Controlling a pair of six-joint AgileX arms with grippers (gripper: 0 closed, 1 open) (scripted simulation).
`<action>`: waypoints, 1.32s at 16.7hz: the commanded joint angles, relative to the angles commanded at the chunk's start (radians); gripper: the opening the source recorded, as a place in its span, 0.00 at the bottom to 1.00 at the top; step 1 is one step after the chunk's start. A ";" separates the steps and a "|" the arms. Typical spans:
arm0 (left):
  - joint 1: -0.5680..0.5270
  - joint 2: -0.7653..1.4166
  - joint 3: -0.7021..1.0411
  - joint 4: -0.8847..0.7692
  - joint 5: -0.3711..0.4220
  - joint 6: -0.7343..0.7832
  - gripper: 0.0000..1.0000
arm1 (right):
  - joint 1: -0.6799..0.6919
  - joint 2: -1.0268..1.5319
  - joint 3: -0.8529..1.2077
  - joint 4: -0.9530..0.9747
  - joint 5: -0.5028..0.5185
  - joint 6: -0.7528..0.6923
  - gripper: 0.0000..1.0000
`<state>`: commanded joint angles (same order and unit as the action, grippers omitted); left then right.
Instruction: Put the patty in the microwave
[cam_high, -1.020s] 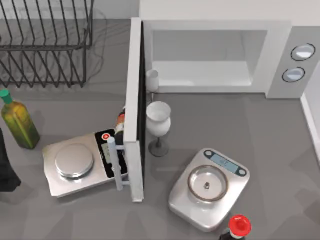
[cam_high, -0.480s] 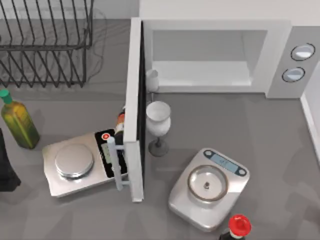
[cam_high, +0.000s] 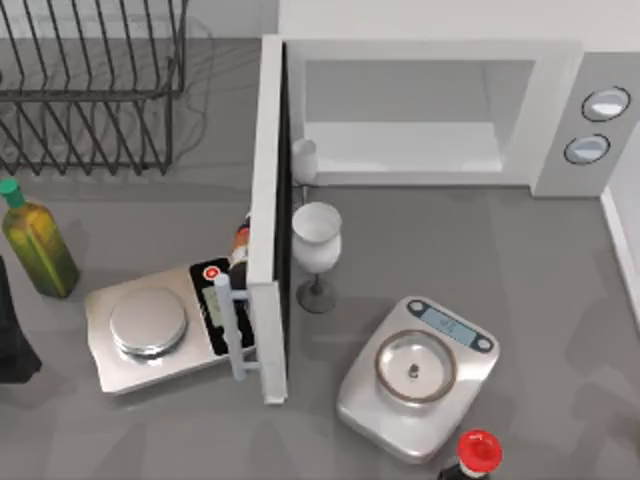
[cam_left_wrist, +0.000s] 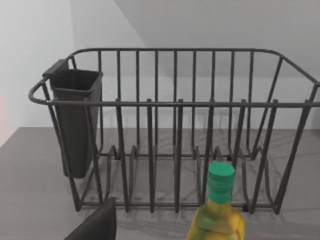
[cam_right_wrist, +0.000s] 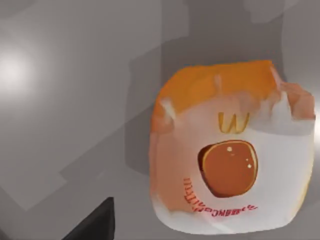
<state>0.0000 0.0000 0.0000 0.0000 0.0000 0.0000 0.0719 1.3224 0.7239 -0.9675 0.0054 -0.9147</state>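
The patty (cam_right_wrist: 231, 150) is a soft-edged, roughly square packet in white and orange wrapping, printed with a round brown burger picture and red lettering. It lies flat on the grey counter (cam_right_wrist: 60, 75), directly below the right arm's wrist camera and therefore beneath that arm's jaws. Whether those jaws are spread or pressed together cannot be told.

Handling judgement: the wrapped packet looks light and compliant, with a smooth wrapper that may slip or crumple under pressure. A low, flat item offers little height, so the jaws should straddle two opposite side edges near the packet's middle and close gently. Pinching a corner risks the wrapper folding and the packet swinging.

The large white boxy microwave (cam_high: 420, 110) stands at the back of the counter with its dark-lined white door (cam_high: 270, 220) swung fully open and its pale cavity bare. A white stemmed glass (cam_high: 317, 245) and a silver round-pan kitchen scale (cam_high: 417, 377) stand before the opening; a carried packet should pass clear of both.

The left arm is parked near the green-capped oil bottle (cam_left_wrist: 218, 210) and black wire dish rack (cam_left_wrist: 175, 130); the state of its jaws cannot be told.
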 joint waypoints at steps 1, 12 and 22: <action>0.000 0.000 0.000 0.000 0.000 0.000 1.00 | 0.001 0.013 -0.013 0.023 0.000 0.000 1.00; 0.000 0.000 0.000 0.000 0.000 0.000 1.00 | 0.004 0.201 -0.190 0.392 0.000 0.004 1.00; 0.000 0.000 0.000 0.000 0.000 0.000 1.00 | 0.004 0.201 -0.190 0.392 0.000 0.004 0.40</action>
<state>0.0000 0.0000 0.0000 0.0000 0.0000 0.0000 0.0760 1.5235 0.5340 -0.5754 0.0051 -0.9105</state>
